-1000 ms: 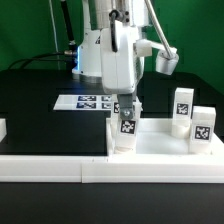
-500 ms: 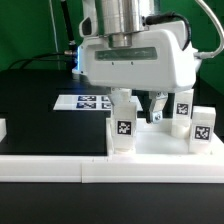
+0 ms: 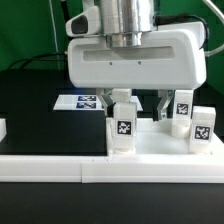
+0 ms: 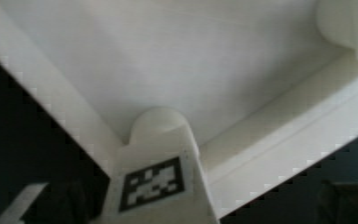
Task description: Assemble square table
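Note:
The square table's white slab (image 3: 152, 146) lies flat against the front border wall. One tagged white leg (image 3: 124, 129) stands upright on its front corner, at the exterior view's left. My gripper (image 3: 143, 106) hangs just above it, open. One finger (image 3: 122, 99) is beside the leg's top and the other (image 3: 163, 103) stands apart over the slab, so nothing is held. Two more tagged legs (image 3: 183, 108) (image 3: 203, 127) stand at the slab's side on the exterior view's right. The wrist view looks down on the leg (image 4: 158, 172) and the slab's rimmed corner (image 4: 194, 60).
The marker board (image 3: 84, 101) lies flat on the black table behind the slab. A long low white border wall (image 3: 60, 168) runs along the front. A small white piece (image 3: 3, 128) shows at the edge on the exterior view's left.
The gripper has let go of the upright leg and opened wide. The hand has turned broadside to the camera and stayed at the same height. The leg stays standing on the corner.

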